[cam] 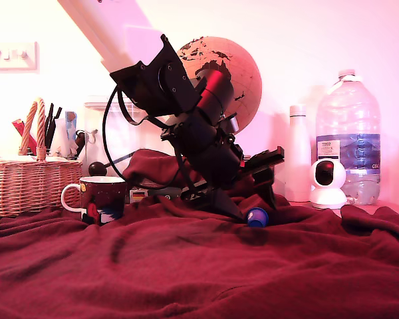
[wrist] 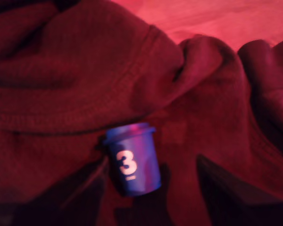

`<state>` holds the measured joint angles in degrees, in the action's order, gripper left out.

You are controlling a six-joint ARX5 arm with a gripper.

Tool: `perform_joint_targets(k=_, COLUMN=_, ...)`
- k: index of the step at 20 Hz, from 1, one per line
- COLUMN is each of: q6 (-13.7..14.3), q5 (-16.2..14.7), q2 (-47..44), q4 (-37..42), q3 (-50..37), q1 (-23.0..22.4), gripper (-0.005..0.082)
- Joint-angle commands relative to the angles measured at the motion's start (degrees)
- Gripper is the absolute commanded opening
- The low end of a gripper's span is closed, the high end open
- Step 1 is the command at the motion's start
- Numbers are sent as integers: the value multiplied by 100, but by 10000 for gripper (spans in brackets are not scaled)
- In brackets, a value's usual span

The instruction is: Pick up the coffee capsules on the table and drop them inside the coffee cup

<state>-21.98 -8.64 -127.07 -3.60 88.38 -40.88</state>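
Nearest, rumpled dark red fleece cloth (cam: 186,266) covers the surface. Mid-scene, a small blue tapered coffee capsule (wrist: 132,159) marked "3" lies between the black gripper's (wrist: 151,188) jaws, which stand wide, one either side, not gripping. Farther off, toward the exterior view's left, stands the dark maroon ceramic mug (cam: 101,199) with white handle.
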Motion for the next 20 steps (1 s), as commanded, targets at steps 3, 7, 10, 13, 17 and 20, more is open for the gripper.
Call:
perform_joint_targets(k=3, q6=-17, q5=-22, q2=-496, q4=-13, q3=26, q1=-37, gripper=492)
perform_joint_targets(k=7, q6=-11, q5=76, q2=-538, q4=114, q3=31, q1=-37, gripper=455)
perform_joint_targets(k=10, q6=0, q5=149, q2=-538, q4=111, q3=68, q1=-37, gripper=300)
perform_joint_targets(k=13, q6=101, q5=162, q2=-538, q4=125, q3=105, q1=-35, gripper=191)
perform_joint_targets(k=17, q6=323, q5=157, q2=-522, q4=-24, q3=267, q1=15, gripper=180)
perform_joint_targets(k=20, q6=671, q5=133, q2=-391, q4=-363, q3=457, q1=76, gripper=180)
